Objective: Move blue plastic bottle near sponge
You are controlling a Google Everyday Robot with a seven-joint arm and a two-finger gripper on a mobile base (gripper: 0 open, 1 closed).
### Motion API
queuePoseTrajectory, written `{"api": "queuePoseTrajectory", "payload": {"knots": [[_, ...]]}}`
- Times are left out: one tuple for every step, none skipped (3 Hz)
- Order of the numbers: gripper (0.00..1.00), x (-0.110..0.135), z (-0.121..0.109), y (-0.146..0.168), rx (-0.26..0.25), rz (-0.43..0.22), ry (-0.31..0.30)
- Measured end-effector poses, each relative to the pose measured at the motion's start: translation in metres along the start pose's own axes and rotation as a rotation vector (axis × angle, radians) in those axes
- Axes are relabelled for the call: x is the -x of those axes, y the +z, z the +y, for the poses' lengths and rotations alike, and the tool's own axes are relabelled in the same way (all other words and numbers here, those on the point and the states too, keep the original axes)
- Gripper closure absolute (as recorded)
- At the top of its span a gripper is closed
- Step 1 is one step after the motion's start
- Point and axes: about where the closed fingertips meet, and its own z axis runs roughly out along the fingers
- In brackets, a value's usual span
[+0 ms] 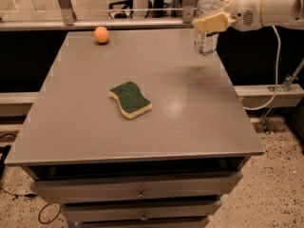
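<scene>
The blue plastic bottle [207, 4] is a clear ribbed bottle with a white cap and a pale label. It hangs upright just above the grey table's [190, 122] back right corner. My gripper [207, 23] reaches in from the right on a white arm and is shut on the bottle's middle, with a pale yellow finger [213, 21] across its front. The sponge [130, 99], dark green on top over pale yellow foam, lies flat near the table's middle, well to the left and in front of the bottle.
A small orange ball [101, 34] sits at the table's back left. A metal rail [118, 23] runs behind the table. Drawers [140, 193] are below the front edge. A cable [273, 87] hangs from the arm on the right.
</scene>
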Motion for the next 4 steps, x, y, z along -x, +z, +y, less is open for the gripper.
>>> {"api": "queuePoseTrajectory", "payload": {"knots": [[1.00, 0.000, 0.003, 0.006, 0.016, 0.007, 0.000], [1.00, 0.000, 0.003, 0.006, 0.016, 0.007, 0.000], [1.00, 0.010, 0.027, 0.019, 0.050, -0.020, -0.004], [1.00, 0.039, 0.115, 0.060, 0.157, -0.109, 0.006]]}}
